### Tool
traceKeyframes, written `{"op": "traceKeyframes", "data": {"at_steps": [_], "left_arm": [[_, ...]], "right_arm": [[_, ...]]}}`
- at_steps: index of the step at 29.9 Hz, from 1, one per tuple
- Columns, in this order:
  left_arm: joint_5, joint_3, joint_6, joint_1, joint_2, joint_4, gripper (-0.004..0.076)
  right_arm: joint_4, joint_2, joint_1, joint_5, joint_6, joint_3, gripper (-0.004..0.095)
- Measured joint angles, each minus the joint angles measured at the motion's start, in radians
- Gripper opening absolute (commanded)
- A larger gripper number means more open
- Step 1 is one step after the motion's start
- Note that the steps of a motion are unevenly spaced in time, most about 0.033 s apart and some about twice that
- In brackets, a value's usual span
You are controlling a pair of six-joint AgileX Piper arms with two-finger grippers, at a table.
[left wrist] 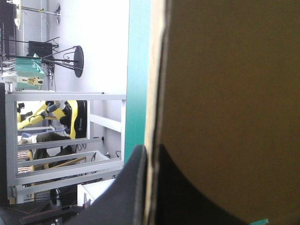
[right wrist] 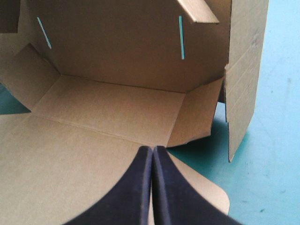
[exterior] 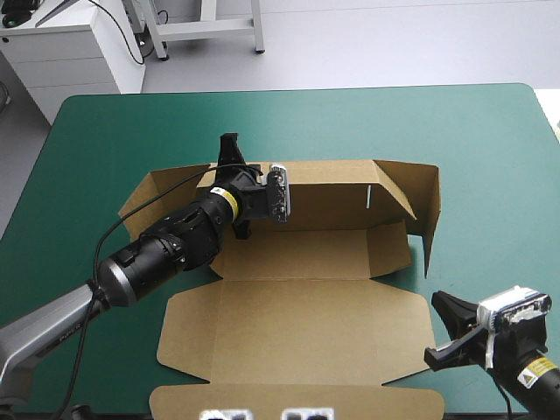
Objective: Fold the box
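Brown box [exterior: 297,306], far walls raised (lid flat).

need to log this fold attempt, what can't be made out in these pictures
Left wrist view: a wall of the brown cardboard box, clamped in the left pincer, fills the right of the picture, hiding what's behind it.
High view: the left arm covers that wall's left stretch and the clamped spot; the front flap of the lid is cut off at the bottom edge.
Right wrist view: the shut right pincer covers part of the lid, which runs out of frame.

No wording is legible; the right wrist's yellow label [exterior: 528,377] is too small to read.
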Motion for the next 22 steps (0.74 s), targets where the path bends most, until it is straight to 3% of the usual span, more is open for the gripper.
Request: {"op": "traceKeyframes", "data": {"at_steps": [7, 14, 22], "left_arm": [[-0.005, 0.047, -0.095, 0.000, 0.000, 0.129, -0.0008], [-0.015, 0.102, -0.354, -0.001, 0.000, 0.365, -0.0008], [-0.030, 0.105, -0.424, -0.001, 0.000, 0.446, -0.0008]], "right_arm": [[0.000, 0.229, 0.000, 0.008, -0.018, -0.244, -0.0014], [0.001, 0.536, 0.000, 0.067, -0.043, -0.539, -0.0014], [-0.083, 0.932, 0.001, 0.239, 0.011, -0.948, -0.0014]]}}
